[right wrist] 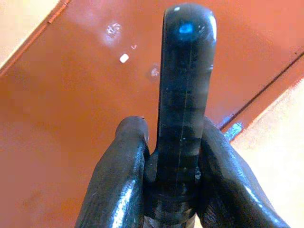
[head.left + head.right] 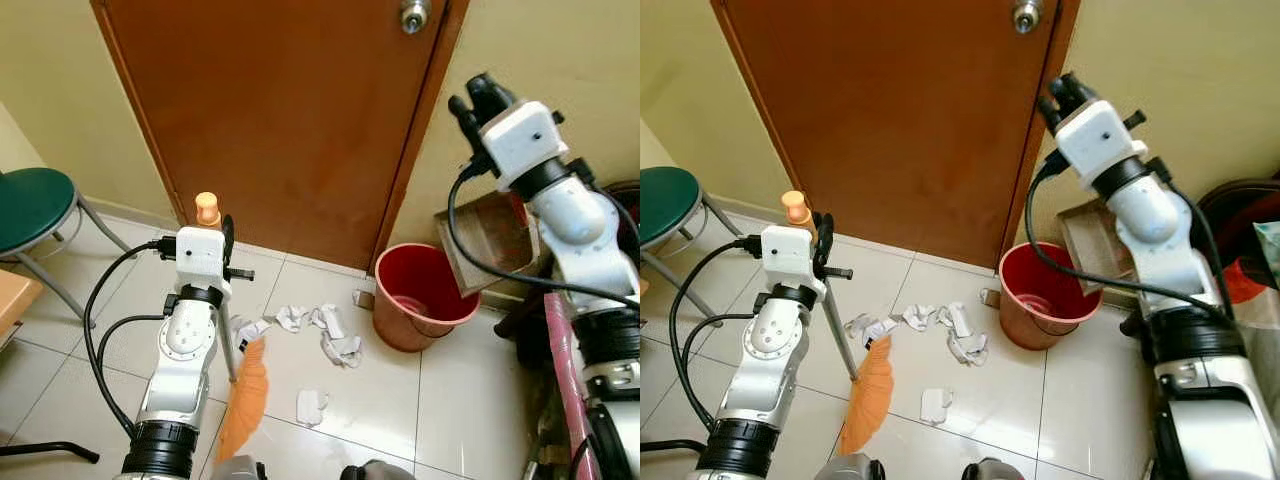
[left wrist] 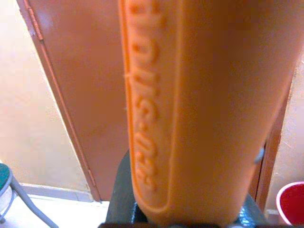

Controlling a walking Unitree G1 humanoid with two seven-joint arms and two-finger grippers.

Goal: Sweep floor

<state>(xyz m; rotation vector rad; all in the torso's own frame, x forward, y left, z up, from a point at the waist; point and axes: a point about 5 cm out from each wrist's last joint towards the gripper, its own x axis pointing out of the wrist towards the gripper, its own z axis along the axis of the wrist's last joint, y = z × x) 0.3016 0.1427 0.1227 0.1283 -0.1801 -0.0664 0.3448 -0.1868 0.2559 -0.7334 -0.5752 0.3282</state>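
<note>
With the left gripper clamped on the orange broom, I note its bristles just left of the paper scraps, which lie left of the red bucket. Right gripper, fingers closed around a black handle, is raised above the bucket. Risk: one-handed strokes scatter scraps against the door.

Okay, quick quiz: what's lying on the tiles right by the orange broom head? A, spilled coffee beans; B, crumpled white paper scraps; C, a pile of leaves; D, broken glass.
B: crumpled white paper scraps lie scattered on the tiles between the broom head and the red bucket.
</note>
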